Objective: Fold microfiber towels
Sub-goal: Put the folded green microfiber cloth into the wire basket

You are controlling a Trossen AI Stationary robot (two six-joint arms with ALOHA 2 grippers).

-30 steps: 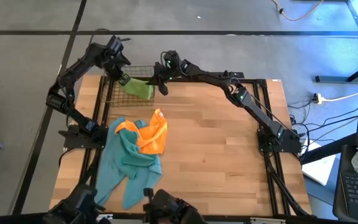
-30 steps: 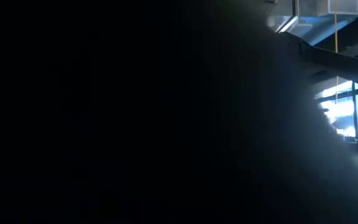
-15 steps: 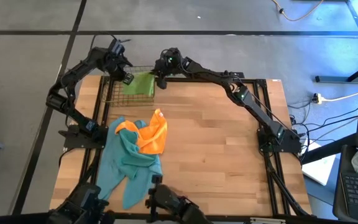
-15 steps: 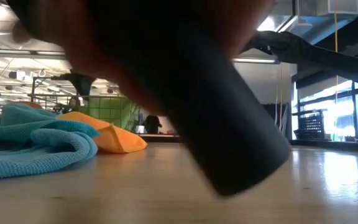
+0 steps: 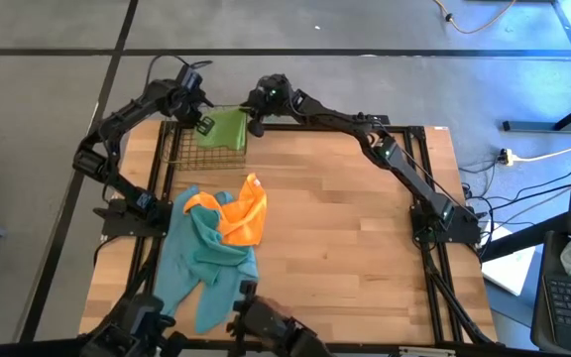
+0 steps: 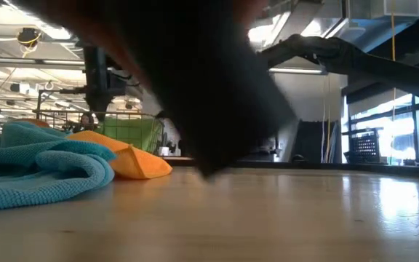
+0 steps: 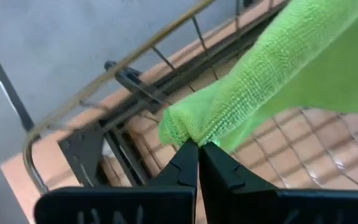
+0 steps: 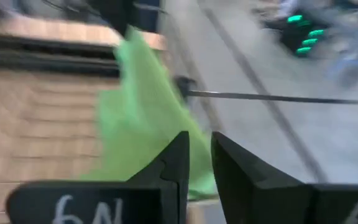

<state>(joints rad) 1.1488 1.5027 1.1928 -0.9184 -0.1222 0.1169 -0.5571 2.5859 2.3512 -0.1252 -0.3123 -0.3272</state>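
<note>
green towel pinched by left jaws only above basket; one orange, one teal lie heaped.

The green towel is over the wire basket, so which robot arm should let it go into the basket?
Probably the left. The left gripper is shut on a corner of the green towel, right over the wire basket. The right gripper is at the towel's other edge.

We note the green towel is nubbly matt cloth, the teal towel looped and soft, the orange towel matt too. The basket is thin bare metal wire. The table is smooth striped wood with a slight sheen.
</note>
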